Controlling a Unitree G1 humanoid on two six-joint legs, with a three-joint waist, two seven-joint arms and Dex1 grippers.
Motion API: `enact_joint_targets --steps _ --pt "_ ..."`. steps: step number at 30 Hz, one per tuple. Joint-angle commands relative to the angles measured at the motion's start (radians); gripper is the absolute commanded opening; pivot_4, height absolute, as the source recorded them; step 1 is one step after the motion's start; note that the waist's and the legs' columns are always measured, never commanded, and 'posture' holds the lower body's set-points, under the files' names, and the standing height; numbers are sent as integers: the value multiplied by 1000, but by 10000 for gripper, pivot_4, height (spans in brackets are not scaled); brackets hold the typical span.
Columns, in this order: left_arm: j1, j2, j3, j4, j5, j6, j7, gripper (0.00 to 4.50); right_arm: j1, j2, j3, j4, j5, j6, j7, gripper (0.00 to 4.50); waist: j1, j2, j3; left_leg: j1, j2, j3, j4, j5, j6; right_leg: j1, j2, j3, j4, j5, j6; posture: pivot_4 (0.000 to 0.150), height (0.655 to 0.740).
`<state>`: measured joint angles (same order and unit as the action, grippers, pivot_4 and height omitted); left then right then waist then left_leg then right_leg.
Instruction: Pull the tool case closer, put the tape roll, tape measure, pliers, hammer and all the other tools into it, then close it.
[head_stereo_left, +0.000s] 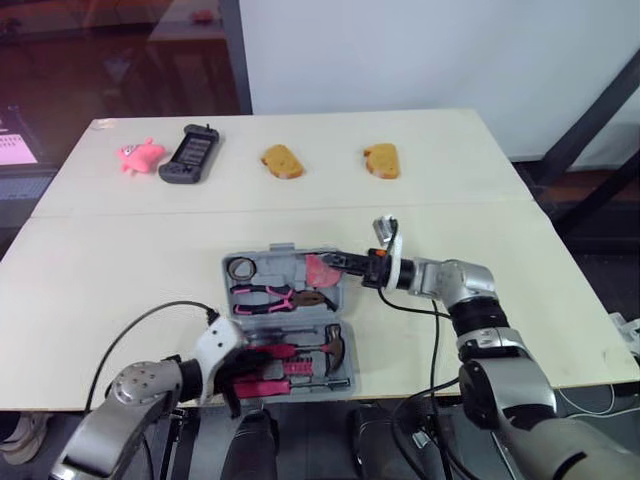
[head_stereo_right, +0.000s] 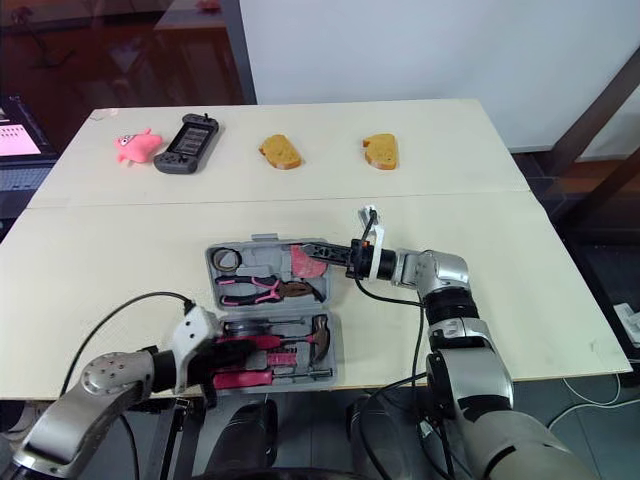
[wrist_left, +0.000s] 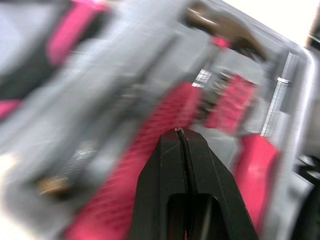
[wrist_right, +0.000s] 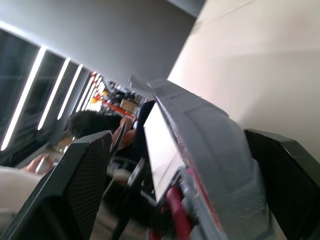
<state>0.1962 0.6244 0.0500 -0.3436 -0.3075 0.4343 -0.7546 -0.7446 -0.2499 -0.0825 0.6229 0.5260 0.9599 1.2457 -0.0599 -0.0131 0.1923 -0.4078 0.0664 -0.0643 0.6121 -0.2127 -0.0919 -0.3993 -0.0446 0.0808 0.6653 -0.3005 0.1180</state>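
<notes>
Tool case (head_stereo_left: 227, 300) lies open at the worktop's (head_stereo_left: 120, 300) near edge, hinge running left-right. Right pincer (head_stereo_left: 332, 262) gapes wide astride the far half's right wall, gripping nothing. I judge it nearer for folding. Left pincer (wrist_left: 181, 136) is pressed together, empty, above the pink handles (wrist_left: 150, 155).

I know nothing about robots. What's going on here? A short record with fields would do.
Table: pale, long
Case: grey, open, near edge
Inside: tape roll, pliers, hammer
Left gripper: shut, over the case's near half
Right gripper: open, astride a wall of the case
Far side: pink toy, black device, two bread pieces
</notes>
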Motion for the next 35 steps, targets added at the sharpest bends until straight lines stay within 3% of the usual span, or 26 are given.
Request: enact_joint_targets --steps 1,7,18,21,26,28,35 --pt "36 2 195 3 -116 -4 -10 0 7 -24 13 -66 43 26 53 44154 -8 0 0 -1 0 0 0 0 0 0 0 0 0 0 0 1500 7400" --pt "163 23 425 110 -199 -80 -115 0 26 -61 36 -162 84 49 114 44154 -11 0 0 -1 0 1 -2 0 0 -3 -1 0 0 0 0 1500 7400" --pt "213 104 474 192 -185 -312 -345 0 281 -254 160 -686 188 117 151 44154 4 -2 0 -3 0 2 -1 -1 0 -4 -1 1 -2 -2 -4 1500 7400" --pt "222 165 488 209 -199 -315 -427 0 367 -362 135 -815 161 44 132 44154 5 -3 0 -3 0 2 -1 -1 0 -4 -1 1 -2 -2 -4 1500 7400" --pt "199 232 478 222 -181 -291 -441 0 475 -483 54 -923 89 -150 72 44154 12 -3 0 -4 0 4 -1 -1 0 -5 -2 2 -3 -3 -5 1500 7400" --pt "175 246 460 227 -131 -285 -395 0 503 -504 15 -940 73 -209 41 44154 15 -4 0 -4 0 4 -1 -1 0 -6 -2 3 -4 -3 -6 1500 7400" --pt "69 279 443 255 -149 -269 -425 0 559 -522 -90 -903 -52 -497 -70 44154 16 -4 1 -4 0 4 -1 -1 0 -5 -2 3 -4 -3 -6 1500 7400"
